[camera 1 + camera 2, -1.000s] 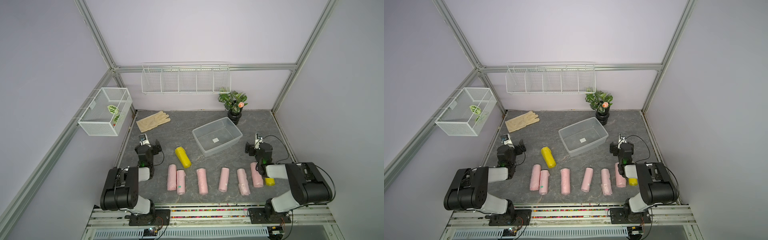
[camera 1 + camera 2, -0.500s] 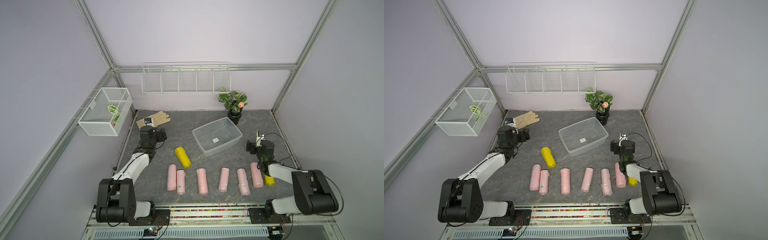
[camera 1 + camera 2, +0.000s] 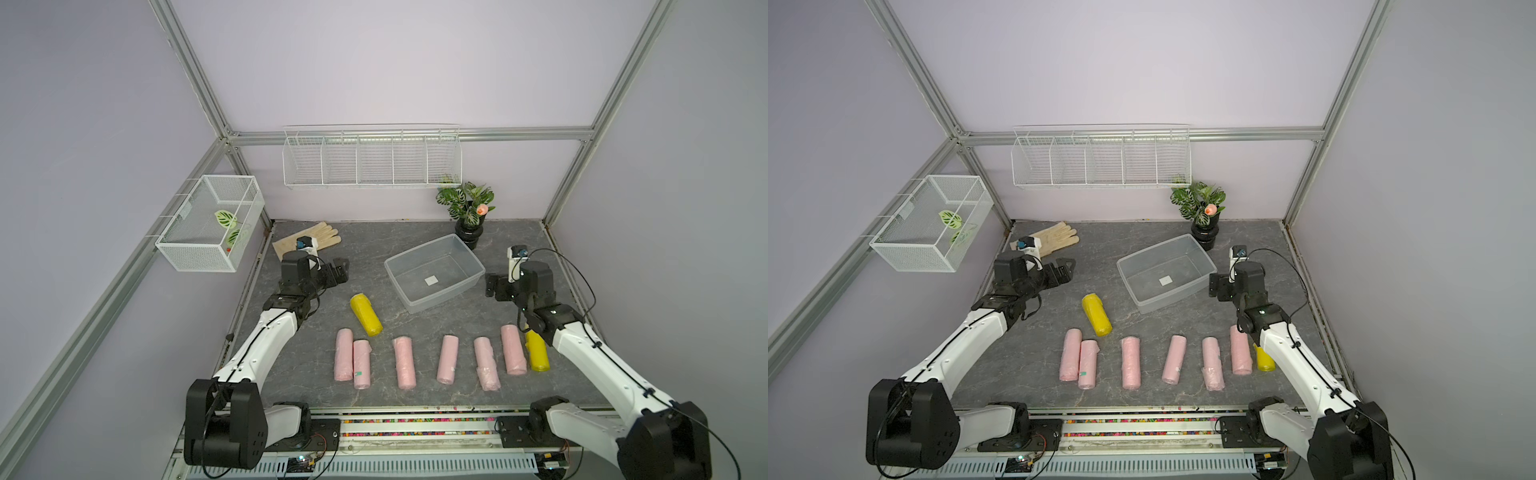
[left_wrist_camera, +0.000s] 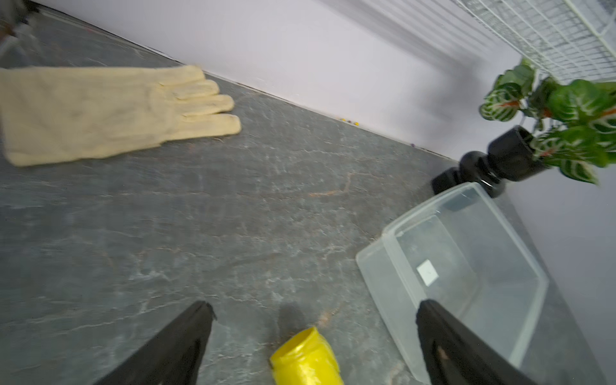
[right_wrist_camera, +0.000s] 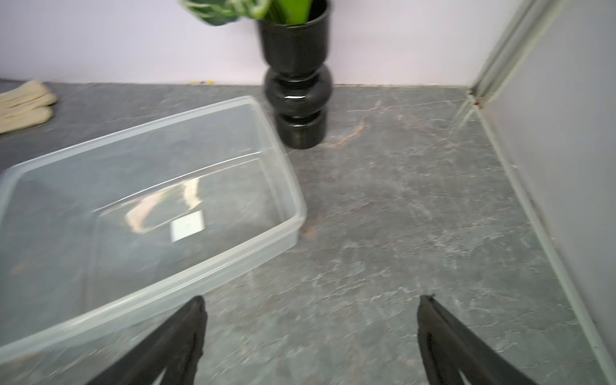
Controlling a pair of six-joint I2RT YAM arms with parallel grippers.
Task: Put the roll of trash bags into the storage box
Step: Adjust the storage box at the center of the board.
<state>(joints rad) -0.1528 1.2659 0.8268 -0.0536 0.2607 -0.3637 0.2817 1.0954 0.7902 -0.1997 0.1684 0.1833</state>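
A yellow roll of trash bags (image 3: 365, 314) (image 3: 1096, 314) lies on the grey table left of the storage box (image 3: 440, 300) (image 3: 1162, 305), a clear, empty tub with a white sticker on its floor. Several pink rolls (image 3: 404, 362) lie in a row near the front edge. A second yellow roll (image 3: 536, 353) lies at the row's right end, partly under my right arm. My left gripper (image 3: 338, 270) (image 4: 313, 306) hangs open, behind and left of the yellow roll (image 4: 305, 358). My right gripper (image 3: 492, 286) (image 5: 311, 300) stands open and empty beside the box's (image 5: 283, 233) right end.
A cream glove (image 3: 320, 241) (image 4: 100, 113) lies at the back left. A potted plant in a black vase (image 3: 469, 232) (image 5: 296, 90) stands just behind the box. A wire rack (image 3: 372, 160) hangs on the back wall, a mesh basket (image 3: 210, 224) on the left rail.
My left arm has stretched away from the front edge, and its gripper now points right, towards the yellow roll. My right arm has stretched out and risen a little beside the box.
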